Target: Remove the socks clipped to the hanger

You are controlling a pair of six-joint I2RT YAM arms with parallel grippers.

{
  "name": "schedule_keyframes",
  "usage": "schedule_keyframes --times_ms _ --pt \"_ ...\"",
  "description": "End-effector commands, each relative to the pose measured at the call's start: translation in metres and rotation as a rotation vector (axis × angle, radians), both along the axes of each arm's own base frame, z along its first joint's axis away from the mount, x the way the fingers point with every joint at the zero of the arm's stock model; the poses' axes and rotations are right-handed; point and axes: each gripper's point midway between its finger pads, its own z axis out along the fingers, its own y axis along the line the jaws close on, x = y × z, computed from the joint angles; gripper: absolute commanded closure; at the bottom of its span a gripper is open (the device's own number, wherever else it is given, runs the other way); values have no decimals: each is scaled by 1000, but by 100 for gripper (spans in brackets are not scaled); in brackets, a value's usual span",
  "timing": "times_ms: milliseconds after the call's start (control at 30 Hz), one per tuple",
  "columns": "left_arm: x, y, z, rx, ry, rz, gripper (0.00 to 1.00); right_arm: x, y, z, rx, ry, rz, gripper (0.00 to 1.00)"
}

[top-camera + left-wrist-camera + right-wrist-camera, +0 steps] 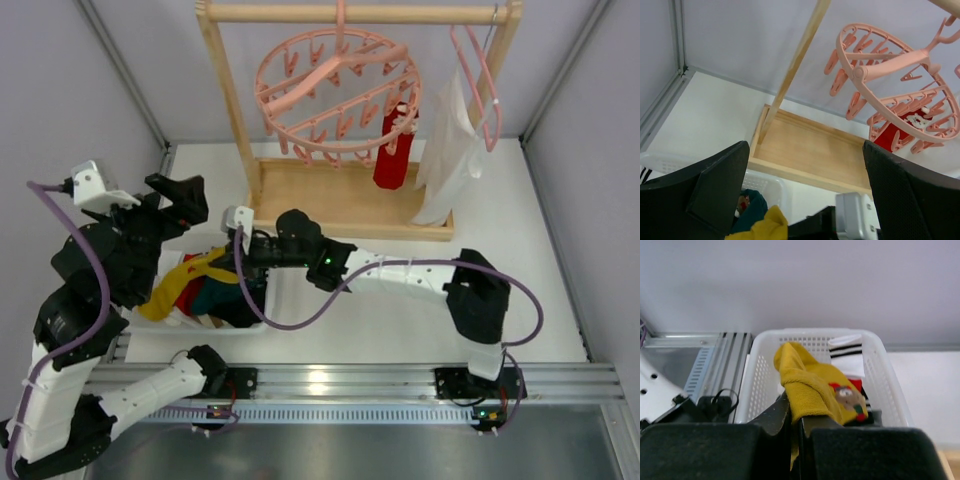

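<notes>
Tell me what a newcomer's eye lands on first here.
The round pink clip hanger hangs from the wooden rack at the back, one red sock clipped on its right side. At the near left, the right claw is shut on a mustard sock over a white basket.

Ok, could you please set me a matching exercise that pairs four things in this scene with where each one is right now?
Things:
1. red sock
2. yellow sock
3. white cloth
4. black-striped white sock

Places:
A. lying loose in the basket
B. clipped to the ring hanger
C. hanging on the slim hanger
D. pinched in the right jaws, which are shut

Pairs: 1-B, 2-D, 3-C, 4-A
</notes>
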Motion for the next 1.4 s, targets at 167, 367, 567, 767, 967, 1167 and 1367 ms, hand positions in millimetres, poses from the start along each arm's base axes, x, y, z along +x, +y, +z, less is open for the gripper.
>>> schedule_keyframes --times_ms 167,367,567,767,967,1167,1367 --pt "-19 37 -3 -36 -46 103 2 8 91 -1 24 -20 158 100" --pt "-28 50 -12 -20 -50 130 2 41 137 -35 -27 -49 64 56" --pt "-29 55 -24 3 -37 151 2 32 119 -30 -63 -97 28 26" --pt "-29 48 -28 -9 -35 114 2 25 55 14 5 -126 -76 8" --pt "-16 10 -38 5 4 -26 2 43 -41 39 43 -80 -308 5" --pt "3 -40 -50 14 64 -180 2 76 -154 18 3 47 -589 4" --pt "17 -114 -45 -66 101 -431 2 99 -263 -24 -31 185 -820 4"
